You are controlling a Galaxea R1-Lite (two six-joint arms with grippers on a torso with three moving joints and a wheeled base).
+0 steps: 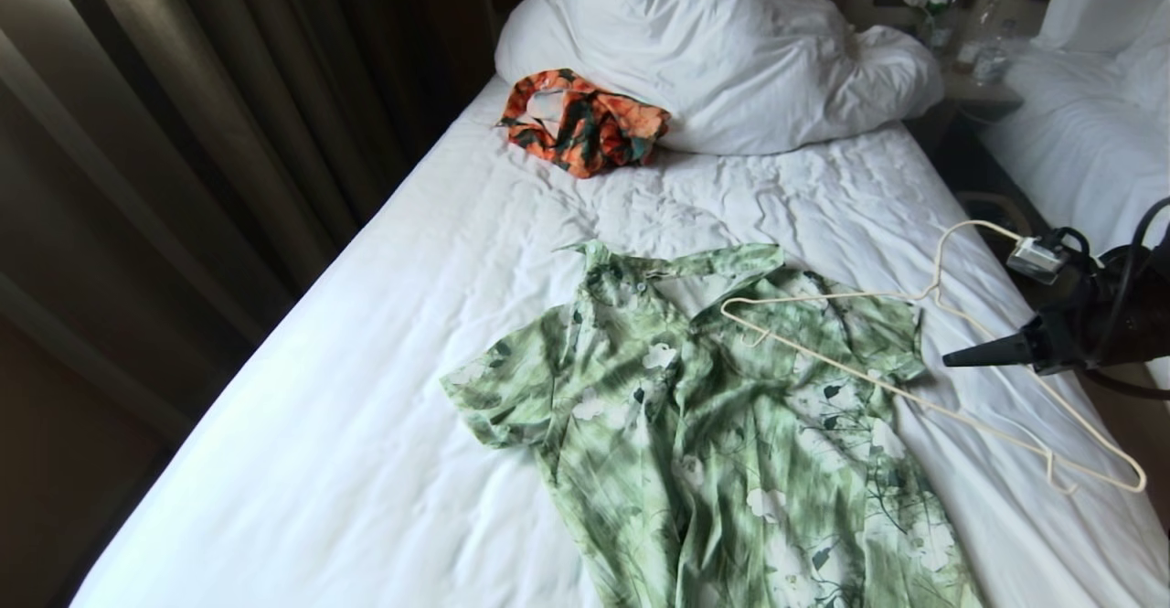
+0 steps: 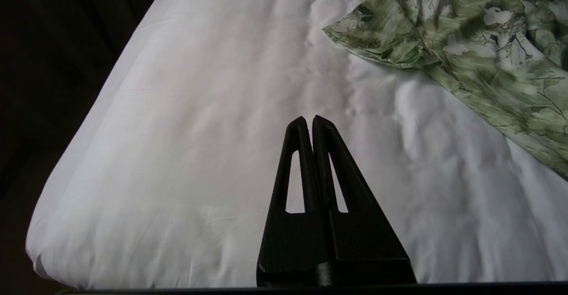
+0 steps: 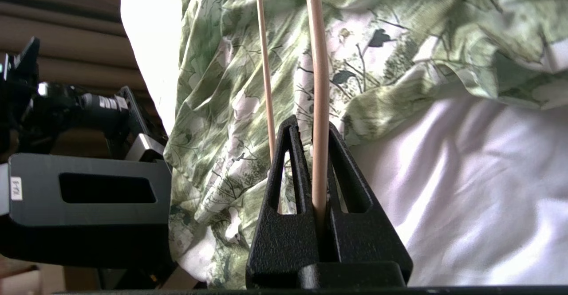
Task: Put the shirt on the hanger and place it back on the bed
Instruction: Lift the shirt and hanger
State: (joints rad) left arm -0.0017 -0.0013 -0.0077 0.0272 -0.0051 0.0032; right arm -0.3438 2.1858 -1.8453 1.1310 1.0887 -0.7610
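The right gripper (image 3: 309,126) had its fingers (image 3: 344,162) clenched on one bar of the hanger (image 3: 319,86); the bar passed between the two pads and the other bar ran just beside the left pad. In the head view this gripper (image 1: 951,360) came in from the right edge, above the right side of the bed (image 1: 366,389). The hanger (image 1: 914,389) lay slanted; its one end was over the shirt's right shoulder, its other end reached toward the bed's right edge, and its hook curved up near the wrist. The shirt (image 1: 713,425) lay flat on the bed, collar toward the pillow (image 1: 722,41), its front open at the neck. The left gripper (image 2: 309,119) had its fingers (image 2: 330,153) pressed together with nothing in them; it hung over the bare sheet, apart from the shirt's sleeve (image 2: 390,33). An orange garment (image 1: 585,119) lay crumpled against the pillow; a second bed (image 1: 1079,133) stood at the right.
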